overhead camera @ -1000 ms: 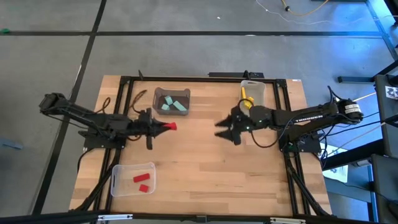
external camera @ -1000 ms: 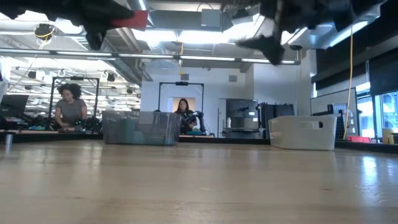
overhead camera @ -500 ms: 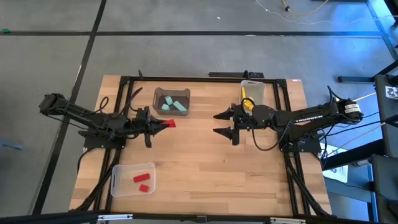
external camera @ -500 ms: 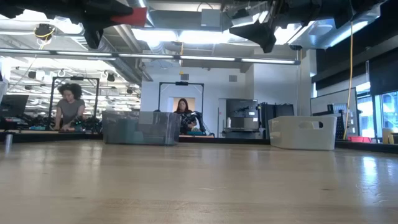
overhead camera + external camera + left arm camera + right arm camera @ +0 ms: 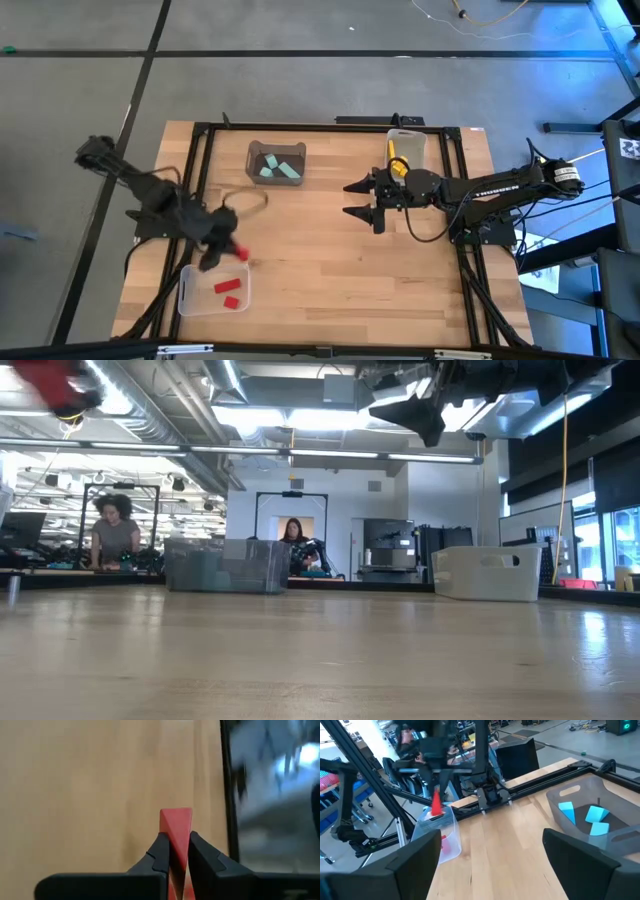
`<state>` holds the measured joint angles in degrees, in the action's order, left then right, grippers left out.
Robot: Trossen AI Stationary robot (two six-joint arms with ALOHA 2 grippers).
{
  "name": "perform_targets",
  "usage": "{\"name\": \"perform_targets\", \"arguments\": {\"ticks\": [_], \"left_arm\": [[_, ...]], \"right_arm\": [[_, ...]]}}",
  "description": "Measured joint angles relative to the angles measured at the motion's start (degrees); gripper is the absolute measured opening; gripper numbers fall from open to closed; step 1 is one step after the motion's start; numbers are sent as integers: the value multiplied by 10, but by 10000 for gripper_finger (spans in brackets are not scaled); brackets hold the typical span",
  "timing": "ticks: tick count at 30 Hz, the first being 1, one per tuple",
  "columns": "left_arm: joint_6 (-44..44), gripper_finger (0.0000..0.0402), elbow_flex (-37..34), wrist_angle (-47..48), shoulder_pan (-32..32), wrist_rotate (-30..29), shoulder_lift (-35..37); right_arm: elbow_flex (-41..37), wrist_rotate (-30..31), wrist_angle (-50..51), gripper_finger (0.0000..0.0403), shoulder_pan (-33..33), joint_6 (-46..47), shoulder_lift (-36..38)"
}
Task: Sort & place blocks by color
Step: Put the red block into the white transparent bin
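A clear bin (image 5: 190,296) sat at the table's near left, holding two red blocks (image 5: 227,287). Just above its far rim hung the left gripper (image 5: 236,251), fingers clamped on a third red block (image 5: 175,827) whose long axis ran out past the fingertips, so that bin lay just below and nearer. Mid-table, well apart, the right gripper (image 5: 362,199) waited with its fingers spread wide and empty. Farther back stood a dark bin (image 5: 252,152) of mint blocks (image 5: 277,171)
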<state>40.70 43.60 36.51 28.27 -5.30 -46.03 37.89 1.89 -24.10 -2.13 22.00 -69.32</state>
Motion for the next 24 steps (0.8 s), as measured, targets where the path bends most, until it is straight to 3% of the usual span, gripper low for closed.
{"name": "perform_targets", "arguments": {"ticks": [4,7,11,17,24], "left_arm": [[90,31,45,106,105,50,-74],[155,31,48,112,177,95,-131],[214,31,48,112,249,106,-207],[252,31,48,111,281,129,-283],[253,32,48,110,281,149,-313]], "right_arm": [[0,0,4,349,0,0,0],[0,0,4,349,0,0,0],[0,0,5,349,0,0,0],[0,0,26,349,1,-1,0],[0,1,31,349,1,-2,0]]}}
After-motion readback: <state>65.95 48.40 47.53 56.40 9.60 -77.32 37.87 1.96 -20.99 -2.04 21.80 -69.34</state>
